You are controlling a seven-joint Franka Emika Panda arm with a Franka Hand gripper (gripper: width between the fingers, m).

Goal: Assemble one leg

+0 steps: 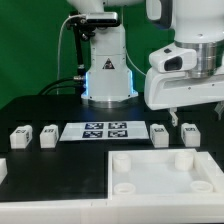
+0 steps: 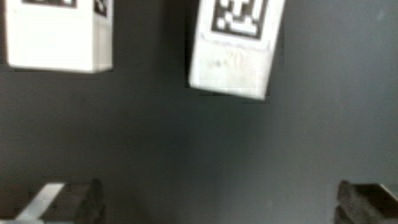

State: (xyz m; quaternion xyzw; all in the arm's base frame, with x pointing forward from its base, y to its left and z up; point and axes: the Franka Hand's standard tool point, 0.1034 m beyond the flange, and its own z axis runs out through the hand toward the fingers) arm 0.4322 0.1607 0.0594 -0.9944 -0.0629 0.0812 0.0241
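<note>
- Step in hand, as I judge it: approach. My fingers (image 2: 63, 200) are spread wide and empty.
- Next move calls for: centre over the leg (image 2: 237, 50), descend, straddle it, close.

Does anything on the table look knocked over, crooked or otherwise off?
Nothing stands out. Four legs sit in a row, two each side of the marker board; the tray lies flat in front; the open hand is empty.

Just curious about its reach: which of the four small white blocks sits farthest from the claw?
The leg at the exterior view's far left end of the row; the gripper hangs over the opposite end.
</note>
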